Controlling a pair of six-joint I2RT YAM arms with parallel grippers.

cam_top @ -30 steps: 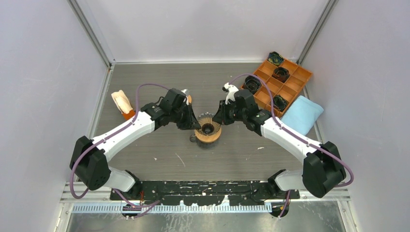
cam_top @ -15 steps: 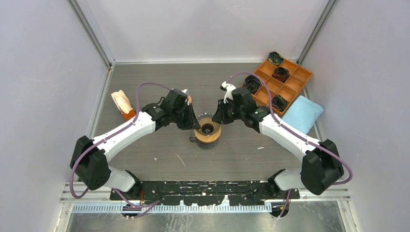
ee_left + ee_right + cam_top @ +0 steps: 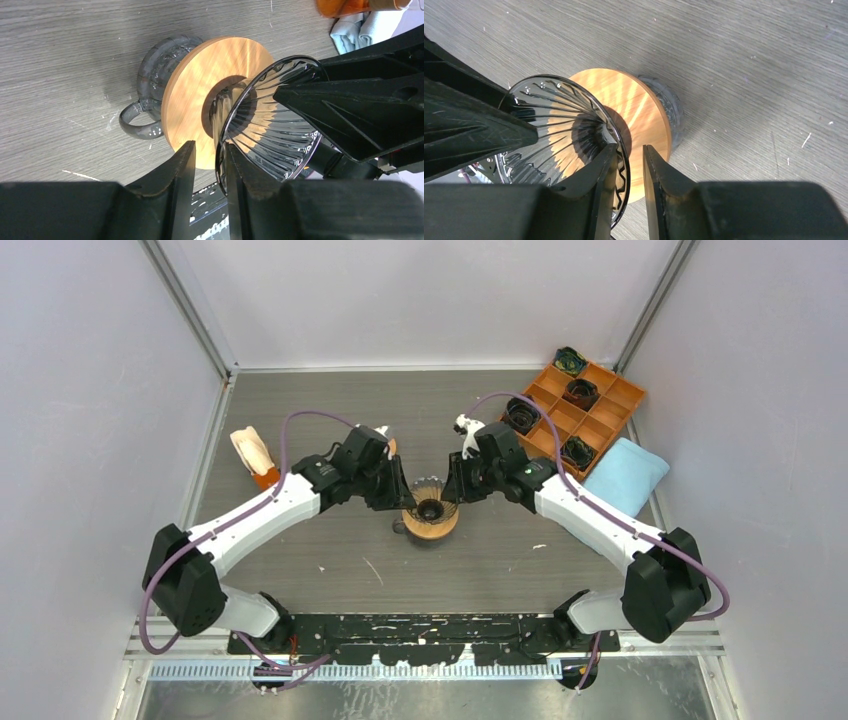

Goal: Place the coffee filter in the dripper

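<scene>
Fixed view high above, looking down, wrist views close — facing each other across the dripper (image 3: 270, 120)

**Grey wood-grain table and what is set on it**

The table (image 3: 330, 420) is seen as a grey, wood-grained surface, marked with pale scratches and specks toward the near edge. Near its middle a grey glass mug (image 3: 150, 75) is stood, its handle turned toward the near left corner. The dripper (image 3: 431, 510), a ribbed glass cone with a round wooden collar, is carried on that mug. At the far right corner an orange divided tray (image 3: 618, 395) is set at an angle, with dark round items held in several compartments. Just beside it, at the right edge, a light blue cloth (image 3: 625, 475) is laid. Near the left edge a cream paper bundle (image 3: 250, 450) is propped on an orange base.
</scene>
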